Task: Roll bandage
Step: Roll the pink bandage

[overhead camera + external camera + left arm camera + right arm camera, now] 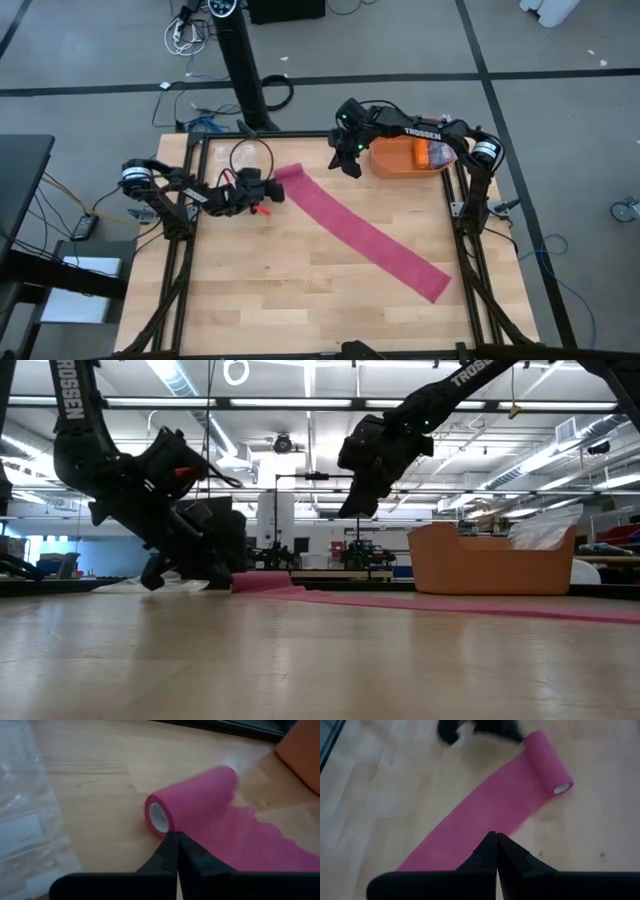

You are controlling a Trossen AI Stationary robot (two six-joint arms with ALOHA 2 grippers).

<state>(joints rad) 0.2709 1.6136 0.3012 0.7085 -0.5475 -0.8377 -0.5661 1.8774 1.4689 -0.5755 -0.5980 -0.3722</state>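
Observation:
The magenta bandage [365, 235] lies flat as a long band slanting from the table's far middle to its near right. Its far end is wound into a short roll [192, 802] with a white core, resting on its side on the table; the roll also shows in the right wrist view [547, 762]. My left gripper [279, 192] is shut and low at the table, its tips [176, 836] right at the roll's side near the open end. My right gripper [352, 168] is shut and empty, raised above the table [360, 500] past the roll, looking down on the band [485, 810]. My left gripper's shut fingertips stand at the roll's lower side, by its open core end [161, 820], coming in low from the table's left. I cannot tell whether they touch the roll. The roll lies on the table with the band running off it.
An orange bin [400, 158] with things in it stands at the far right. A clear crinkly plastic bag [235, 155] lies at the far left, close to my left gripper; it also shows in the left wrist view [25, 820]. Bare wood [260, 290] lies near the front.

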